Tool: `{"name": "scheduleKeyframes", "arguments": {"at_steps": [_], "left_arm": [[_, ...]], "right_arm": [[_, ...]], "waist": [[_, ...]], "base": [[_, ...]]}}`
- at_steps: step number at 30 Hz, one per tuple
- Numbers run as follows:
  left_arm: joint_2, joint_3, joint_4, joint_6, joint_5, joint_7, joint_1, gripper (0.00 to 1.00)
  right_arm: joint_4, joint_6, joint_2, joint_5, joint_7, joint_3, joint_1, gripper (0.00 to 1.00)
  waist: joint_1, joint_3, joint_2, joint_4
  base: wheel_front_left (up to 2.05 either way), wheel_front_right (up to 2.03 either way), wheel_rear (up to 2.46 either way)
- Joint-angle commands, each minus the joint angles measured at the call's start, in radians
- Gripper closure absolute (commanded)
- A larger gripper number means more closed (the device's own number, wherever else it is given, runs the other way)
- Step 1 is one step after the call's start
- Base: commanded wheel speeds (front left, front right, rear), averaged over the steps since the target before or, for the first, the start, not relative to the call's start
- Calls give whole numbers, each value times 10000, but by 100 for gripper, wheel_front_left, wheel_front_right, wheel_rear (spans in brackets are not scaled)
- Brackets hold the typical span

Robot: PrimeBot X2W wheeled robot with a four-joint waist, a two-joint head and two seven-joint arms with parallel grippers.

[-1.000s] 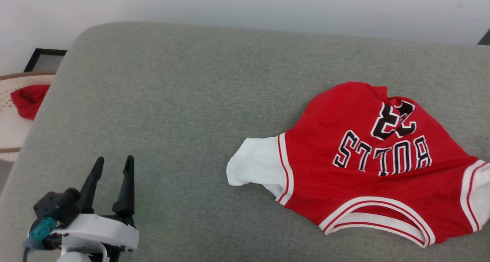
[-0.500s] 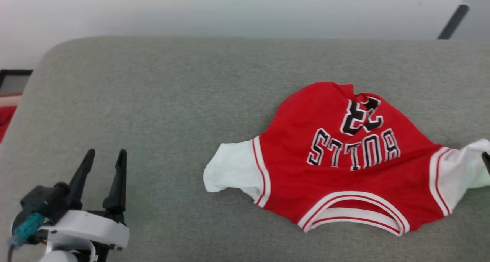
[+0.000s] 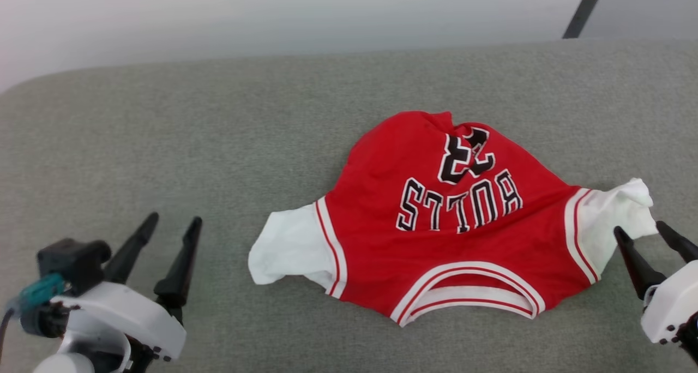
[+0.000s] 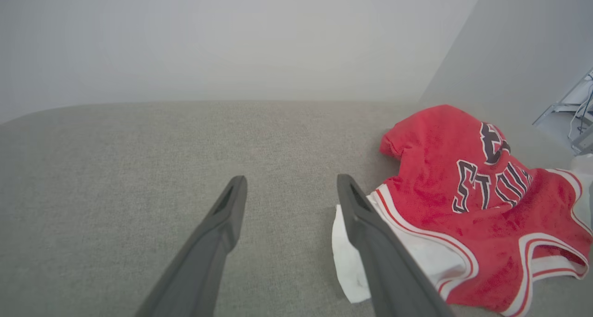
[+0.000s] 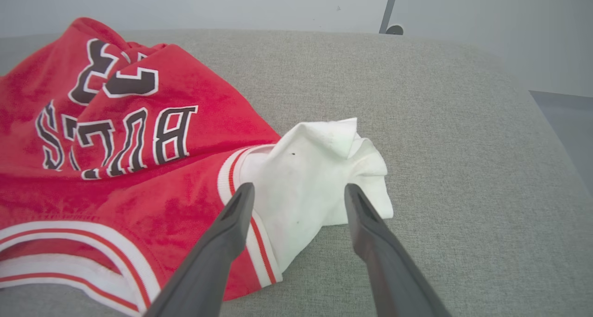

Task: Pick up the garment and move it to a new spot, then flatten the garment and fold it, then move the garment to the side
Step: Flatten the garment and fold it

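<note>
Left end effector (image 3: 174, 218) and right end effector (image 3: 639, 227) both gape open, holding nothing. Jersey (image 3: 436, 242) lies rumpled on the bench (image 3: 218, 144) between them, its white sleeve (image 3: 616, 215) just beside the right one. Dark pole (image 3: 578, 13) way beyond.

The grey padded surface (image 3: 163, 133) lies bare left of the garment (image 3: 452, 236), from the left gripper (image 3: 174, 218) to the far wall (image 3: 272, 18). On the right, the garment's crumpled white sleeve (image 5: 315, 168) lies just ahead of the spread fingers of the right gripper (image 3: 639, 227), with bare surface beyond it.
</note>
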Motion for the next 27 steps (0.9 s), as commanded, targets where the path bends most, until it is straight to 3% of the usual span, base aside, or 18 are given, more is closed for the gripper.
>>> {"name": "scheduleKeyframes", "arguments": {"at_steps": [1, 8, 15, 21, 27], "left_arm": [[121, -62, -92, -55, -201, 435, -79, 0], [441, -346, -213, 130, -1567, 3296, -1066, 0], [704, -1095, 440, 241, -2228, 5980, -2727, 0], [505, -1831, 1437, 123, -2356, 7292, -3802, 0], [498, -2483, 2404, -2, -1917, 7931, -4421, 0]], "right_arm": [[-128, -11, 118, -8, -100, 22, 97, 0], [-406, -11, 479, -32, -214, 257, 35, 0], [-310, -11, 513, 18, -331, 483, -202, 0], [-96, -11, 401, 223, -541, 685, -291, 0], [-112, -11, 438, 224, -552, 695, -205, 0]], "waist": [[0, 137, 0, -205], [0, 299, 0, -460], [0, 333, 0, -656], [0, 364, 0, -832], [0, 446, 0, -987]], "base": [[0, 0, 0], [0, 0, 0], [0, 0, 0], [0, 0, 0], [0, 0, 0]]}}
